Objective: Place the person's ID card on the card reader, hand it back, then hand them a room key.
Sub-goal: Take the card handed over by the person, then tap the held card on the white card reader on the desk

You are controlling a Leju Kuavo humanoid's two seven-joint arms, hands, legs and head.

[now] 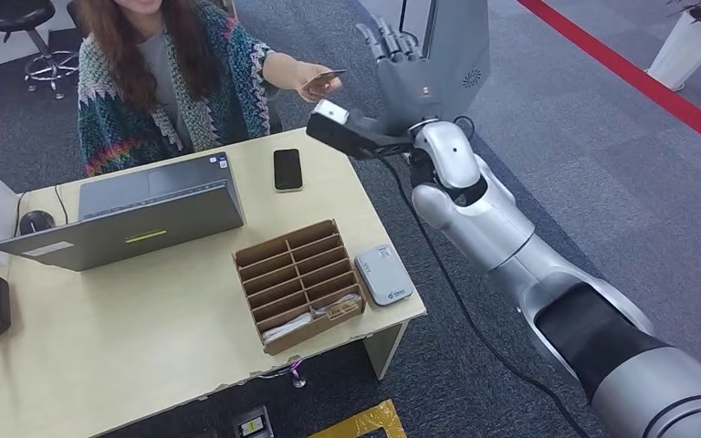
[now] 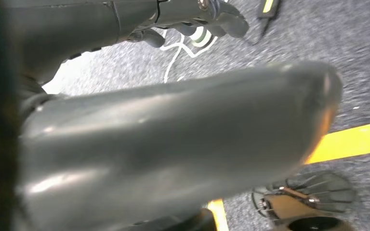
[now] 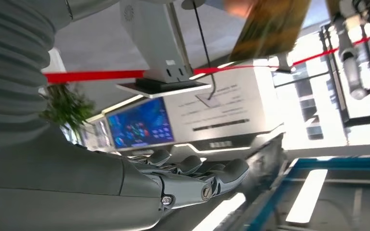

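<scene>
Your right hand (image 1: 400, 57) was raised past the worktop's (image 1: 100, 347) far corner, fingers spread, holding nothing. The person's hand (image 1: 315, 85) held the card (image 1: 327, 75) just beside it. The reader (image 1: 384, 274) lay beside the box (image 1: 298, 284). Your left hand (image 2: 192, 19) hung over the floor, fingers curled, empty.

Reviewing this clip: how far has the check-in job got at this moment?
Nothing looks finished yet. In hand: the person holds out the ID card and the right hand is raised beside it, fingers apart, not gripping it. Left: take the card, set it on the card reader, return it, then hand over a room key from the cardboard organiser.
</scene>
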